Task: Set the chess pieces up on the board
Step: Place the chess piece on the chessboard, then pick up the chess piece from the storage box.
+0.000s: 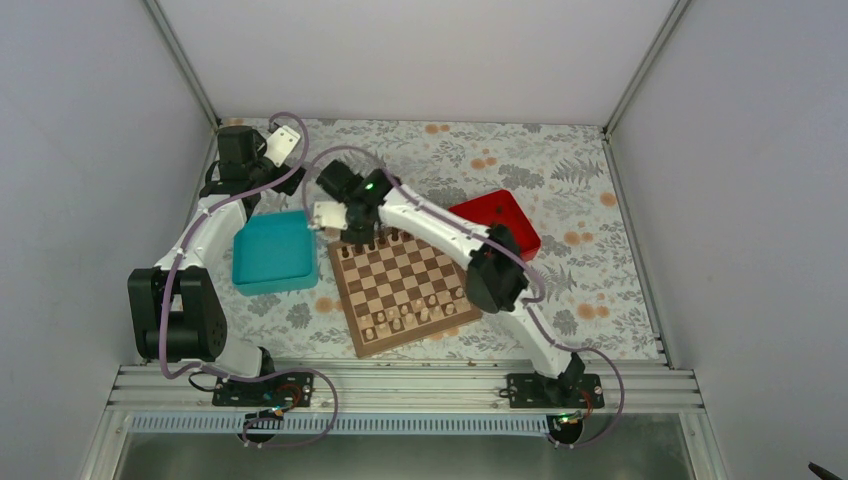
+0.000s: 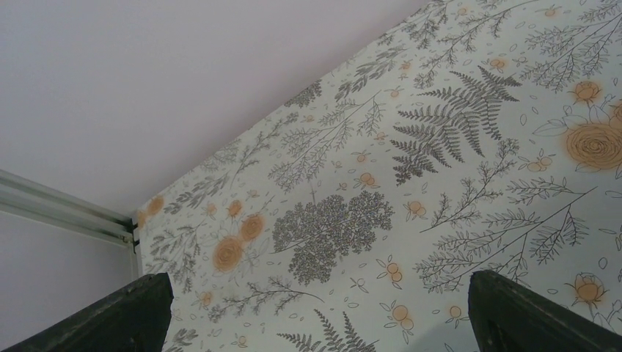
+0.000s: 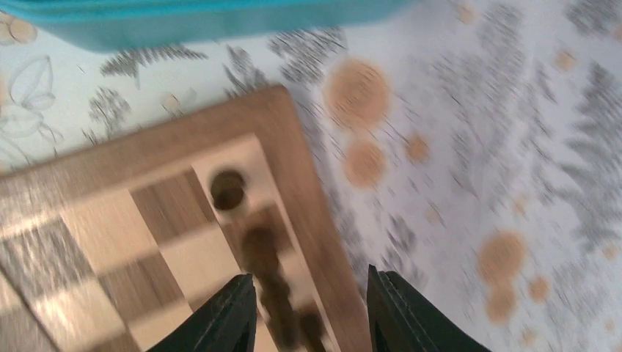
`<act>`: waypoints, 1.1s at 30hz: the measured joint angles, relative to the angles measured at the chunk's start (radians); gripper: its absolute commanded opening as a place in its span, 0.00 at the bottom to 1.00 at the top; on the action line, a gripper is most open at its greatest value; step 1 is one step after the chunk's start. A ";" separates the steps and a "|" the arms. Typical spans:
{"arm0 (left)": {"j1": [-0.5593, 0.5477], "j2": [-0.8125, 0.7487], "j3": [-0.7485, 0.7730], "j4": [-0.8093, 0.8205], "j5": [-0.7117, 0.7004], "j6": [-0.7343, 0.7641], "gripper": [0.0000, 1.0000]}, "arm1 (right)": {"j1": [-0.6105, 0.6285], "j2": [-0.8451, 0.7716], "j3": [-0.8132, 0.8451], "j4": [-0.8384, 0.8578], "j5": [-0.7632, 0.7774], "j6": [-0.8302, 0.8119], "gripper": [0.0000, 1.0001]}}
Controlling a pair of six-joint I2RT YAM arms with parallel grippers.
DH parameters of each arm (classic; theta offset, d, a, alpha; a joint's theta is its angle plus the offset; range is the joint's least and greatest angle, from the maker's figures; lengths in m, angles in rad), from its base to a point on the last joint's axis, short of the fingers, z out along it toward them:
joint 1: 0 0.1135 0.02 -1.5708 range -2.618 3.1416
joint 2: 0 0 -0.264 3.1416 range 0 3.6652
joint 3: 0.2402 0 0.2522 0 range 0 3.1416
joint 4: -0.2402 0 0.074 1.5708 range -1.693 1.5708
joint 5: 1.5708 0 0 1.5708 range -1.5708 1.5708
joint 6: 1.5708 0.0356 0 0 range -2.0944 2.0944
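The board (image 1: 400,286) lies at mid-table, with dark chess pieces (image 1: 386,240) along its far rows and pale ones along its near rows. My right gripper (image 1: 352,238) hovers over the board's far left corner. In the right wrist view it (image 3: 309,274) is open, its jaws apart and gripping nothing. Below it one dark piece (image 3: 228,189) stands on the corner square of the board (image 3: 88,220), and a blurred dark piece (image 3: 261,251) stands just ahead of the left finger. My left gripper (image 2: 317,282) is open over bare cloth at the back left (image 1: 285,146).
A teal tray (image 1: 273,252) sits just left of the board, and its edge (image 3: 183,18) shows in the right wrist view. A red tray (image 1: 497,222) stands at the board's far right. Grey walls close in the flowered tablecloth on three sides.
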 measured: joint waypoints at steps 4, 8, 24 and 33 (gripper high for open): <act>0.000 0.000 0.000 0.002 0.000 0.000 1.00 | -0.103 -0.154 -0.080 -0.020 -0.012 0.027 0.43; 0.000 0.000 0.000 0.008 -0.002 0.000 1.00 | -0.317 -0.363 -0.206 -0.021 -0.037 0.048 0.44; 0.005 0.134 0.116 -0.011 -0.015 -0.061 1.00 | -0.624 -0.581 -0.798 0.050 -0.138 -0.060 0.39; 0.005 0.177 0.151 -0.049 -0.050 -0.060 1.00 | -0.650 -0.504 -0.795 0.074 -0.219 -0.229 0.37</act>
